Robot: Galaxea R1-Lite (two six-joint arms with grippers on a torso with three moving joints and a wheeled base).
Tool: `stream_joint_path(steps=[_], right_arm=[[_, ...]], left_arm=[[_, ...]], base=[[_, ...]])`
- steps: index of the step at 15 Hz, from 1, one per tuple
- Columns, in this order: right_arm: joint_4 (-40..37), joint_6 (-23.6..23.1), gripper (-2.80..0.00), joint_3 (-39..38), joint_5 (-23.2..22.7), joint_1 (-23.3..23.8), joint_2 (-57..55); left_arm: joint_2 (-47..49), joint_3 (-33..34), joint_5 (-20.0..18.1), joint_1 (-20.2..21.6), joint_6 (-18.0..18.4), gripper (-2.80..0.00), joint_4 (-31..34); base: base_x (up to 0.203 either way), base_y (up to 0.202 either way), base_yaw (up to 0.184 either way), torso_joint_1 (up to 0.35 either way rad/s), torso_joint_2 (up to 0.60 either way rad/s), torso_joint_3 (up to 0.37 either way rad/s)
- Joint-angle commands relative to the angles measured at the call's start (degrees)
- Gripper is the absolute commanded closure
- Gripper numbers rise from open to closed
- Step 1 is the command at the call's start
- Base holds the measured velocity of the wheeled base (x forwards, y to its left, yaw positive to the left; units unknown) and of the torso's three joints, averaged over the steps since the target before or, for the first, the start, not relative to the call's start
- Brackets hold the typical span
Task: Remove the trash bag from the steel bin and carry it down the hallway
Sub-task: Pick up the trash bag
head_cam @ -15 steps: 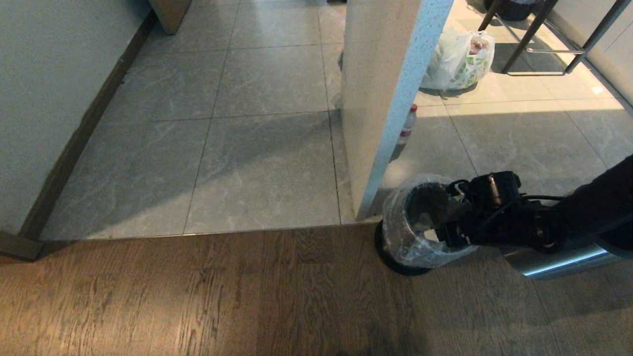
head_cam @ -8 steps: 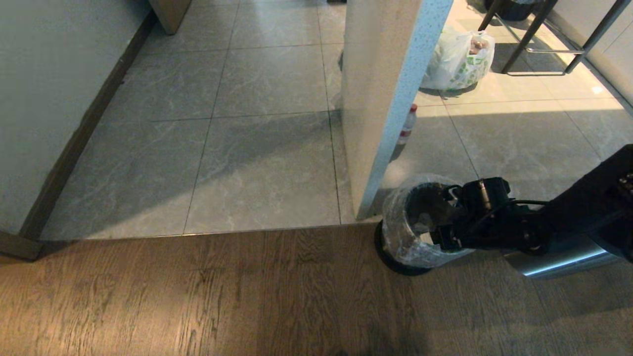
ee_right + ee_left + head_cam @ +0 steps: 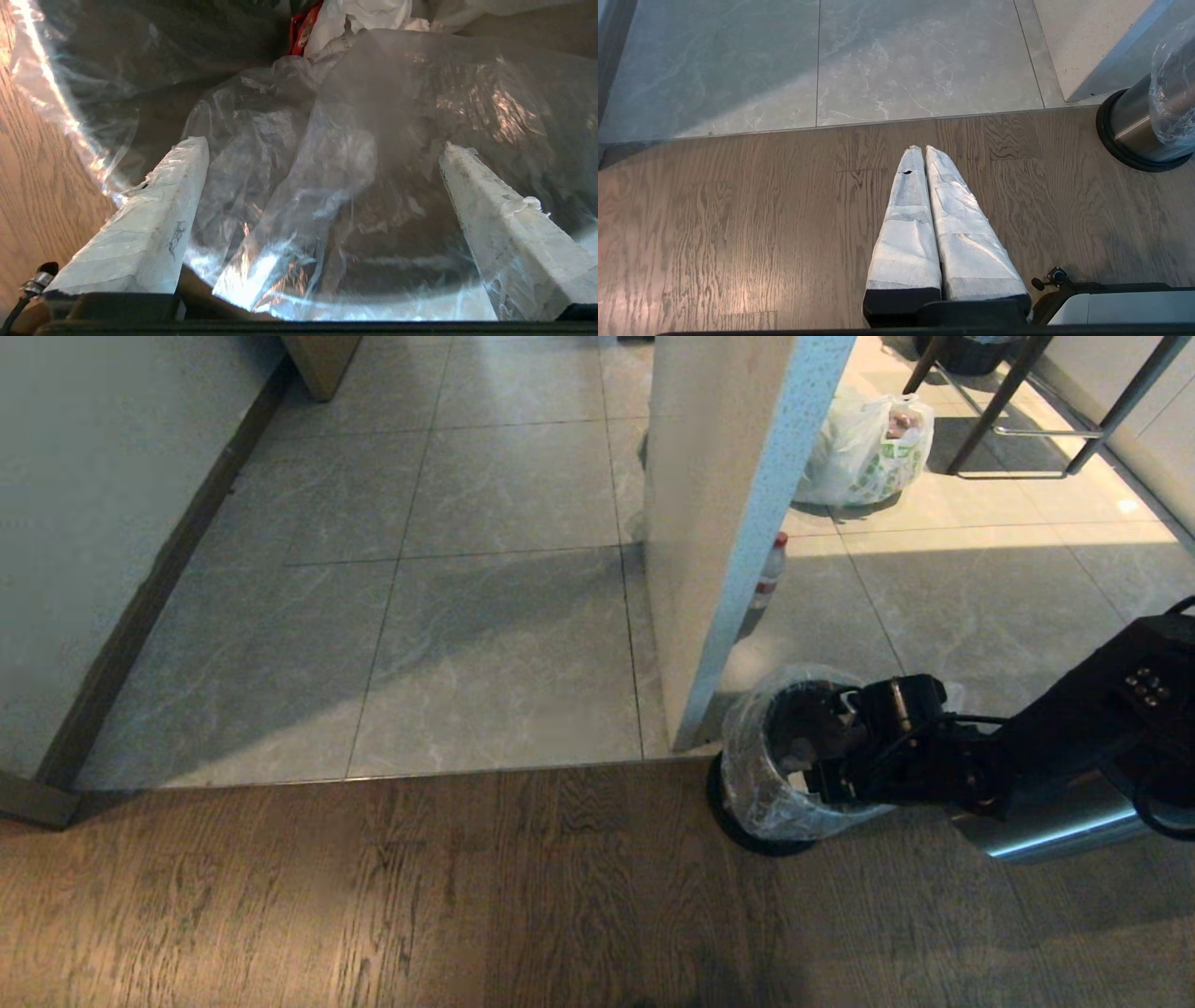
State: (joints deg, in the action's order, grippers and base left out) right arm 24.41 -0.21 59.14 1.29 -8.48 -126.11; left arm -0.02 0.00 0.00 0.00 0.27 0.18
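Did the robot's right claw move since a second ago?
Yes. The right gripper, jaws wide open, has slid leftward and a bit lower against the still steel bin, reaching further into the trash bag mouth.

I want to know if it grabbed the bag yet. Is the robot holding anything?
Nothing yet. The right pincer is open over the bag in the bin; the left pincer is shut, empty.

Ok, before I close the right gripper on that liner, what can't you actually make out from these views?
- Head view: the right gripper and its arm cover the steel bin's near rim, so contact with the trash bag is unclear.
- Right wrist view: the open fingers flank crinkled bag film; the rubbish beyond is cut off by the frame edge.
- Left wrist view: the bin is cropped at the edge.
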Motion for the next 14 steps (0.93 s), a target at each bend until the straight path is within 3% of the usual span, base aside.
stream_joint_path(steps=[1, 3, 4, 14], right_arm=[[0.1, -0.1, -2.8, 0.4, -0.1, 0.0, -1.2], [0.2, -0.1, -2.8, 0.7, -0.1, 0.0, -1.7], [0.2, -0.3, 0.0, 1.1, 0.0, 0.0, -2.2], [-0.5, -0.4, 0.0, 3.0, 0.2, 0.4, -1.9]], left_arm=[[0.0, 0.0, -0.1, 0.0, 0.0, 0.0, 0.0], [0.0, 0.0, 0.0, 0.0, 0.0, 0.0, 0.0], [0.0, 0.0, 0.0, 0.0, 0.0, 0.0, 0.0], [0.0, 0.0, 0.0, 0.0, 0.0, 0.0, 0.0]], base=[[0.0, 0.0, 0.0, 0.0, 0.0, 0.0], [0.0, 0.0, 0.0, 0.0, 0.0, 0.0], [0.0, 0.0, 0.0, 0.0, 0.0, 0.0], [0.0, 0.0, 0.0, 0.0, 0.0, 0.0]])
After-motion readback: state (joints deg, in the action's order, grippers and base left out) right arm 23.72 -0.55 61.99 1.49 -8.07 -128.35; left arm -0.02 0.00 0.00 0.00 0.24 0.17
